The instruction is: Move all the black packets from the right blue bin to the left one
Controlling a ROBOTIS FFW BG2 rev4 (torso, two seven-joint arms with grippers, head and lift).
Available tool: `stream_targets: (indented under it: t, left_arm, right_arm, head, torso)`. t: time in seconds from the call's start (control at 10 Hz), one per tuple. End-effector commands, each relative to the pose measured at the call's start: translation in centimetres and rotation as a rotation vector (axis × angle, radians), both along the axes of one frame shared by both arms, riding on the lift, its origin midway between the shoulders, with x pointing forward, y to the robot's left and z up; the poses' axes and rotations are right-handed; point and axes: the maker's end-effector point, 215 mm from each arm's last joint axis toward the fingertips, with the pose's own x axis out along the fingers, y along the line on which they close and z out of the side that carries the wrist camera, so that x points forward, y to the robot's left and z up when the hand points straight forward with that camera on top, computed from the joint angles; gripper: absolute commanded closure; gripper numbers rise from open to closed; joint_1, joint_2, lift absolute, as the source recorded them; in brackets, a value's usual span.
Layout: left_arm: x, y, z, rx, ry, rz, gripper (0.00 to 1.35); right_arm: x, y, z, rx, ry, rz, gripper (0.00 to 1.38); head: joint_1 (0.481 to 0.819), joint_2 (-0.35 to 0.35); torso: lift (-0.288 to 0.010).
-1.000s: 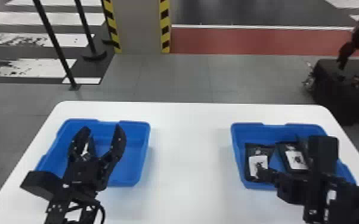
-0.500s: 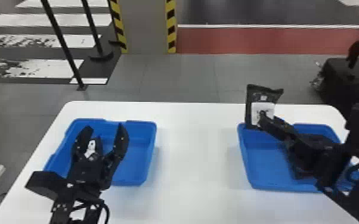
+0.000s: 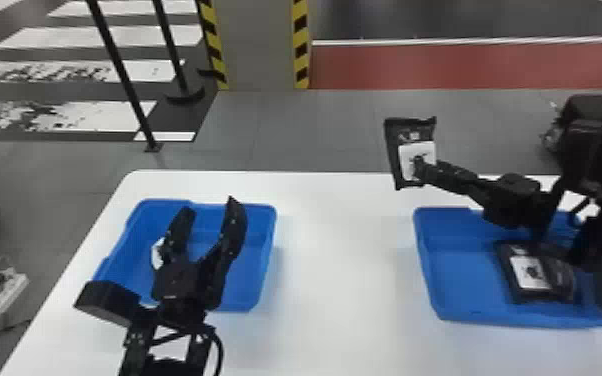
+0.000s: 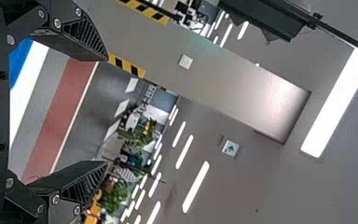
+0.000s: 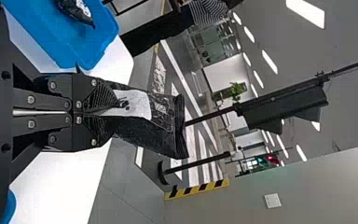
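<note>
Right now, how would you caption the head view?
Right gripper holding up a black packet, left gripper open.

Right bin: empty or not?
Not empty: in the head view at least one black packet lies in the right blue bin, white label showing.

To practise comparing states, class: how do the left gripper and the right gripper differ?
The left gripper has its fingers spread; the right gripper has them closed. The left gripper is empty, while the right one pinches a black packet with a white label. Both grippers are black and have two fingers.
</note>
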Motion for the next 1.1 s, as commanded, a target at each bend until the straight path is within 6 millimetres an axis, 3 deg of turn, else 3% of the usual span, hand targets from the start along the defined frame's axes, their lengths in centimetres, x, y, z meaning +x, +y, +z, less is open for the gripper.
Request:
stream_targets:
  t: [0.0,0.2,0.4,0.6,1.0]
  left_arm:
    - [0.4,-1.3,2.2,-0.062,-0.030,-0.041,0.25]
    - [1.1,-3.2,5.0,-0.056,-0.046,-0.116,0.23]
    - [2.3,-5.5,4.4,-0.025,0.001,-0.211,0.18]
    - [2.7,-7.0,3.0,-0.014,0.065,-0.271,0.17]
    - [3.4,-7.7,2.6,-0.002,0.099,-0.317,0.17]
  right_arm:
    - [0.1,1.0,-0.2,-0.014,0.011,0.044,1.13]
    - [-1.2,5.3,-0.6,-0.005,0.045,0.190,1.13]
    - [-2.2,11.4,-0.4,0.017,0.080,0.374,1.13]
    - [-3.7,15.4,1.1,0.042,0.079,0.482,1.13]
    - [-6.5,19.4,0.9,0.044,0.123,0.599,1.13]
  head:
    - [0.695,0.067]
    - [0.695,0.066]
    - [0.695,0.086]
    - [0.695,0.128]
    - [0.695,0.170]
  torso:
    - [-0.110]
    - [-0.110]
    - [-0.110]
    - [-0.110]
    - [-0.110]
